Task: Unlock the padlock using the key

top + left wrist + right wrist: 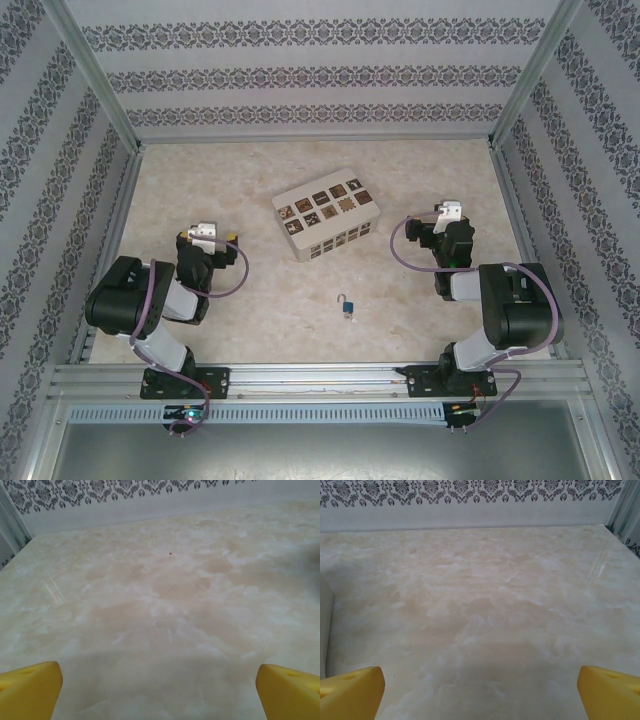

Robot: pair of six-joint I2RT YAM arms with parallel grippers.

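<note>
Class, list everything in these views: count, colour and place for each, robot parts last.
padlock: one, teal-blue with silver shackle, front-centre of the table.
white box: one, white with brown patterned squares, mid-table, beyond the padlock.
table: one, beige marbled, under everything.
walls: three, pale with dark patterned bands, around the table.
left gripper: one, yellow-tipped, open, left of the white box.
right gripper: one, yellow-tipped, open, right of the white box.

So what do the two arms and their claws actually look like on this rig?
Both are black with pale grey link sections, left arm and right arm alike. A purple cable loops along each. The left claw and right claw have white housings, and the wrist views show bright yellow, wedge-shaped fingers.
</note>
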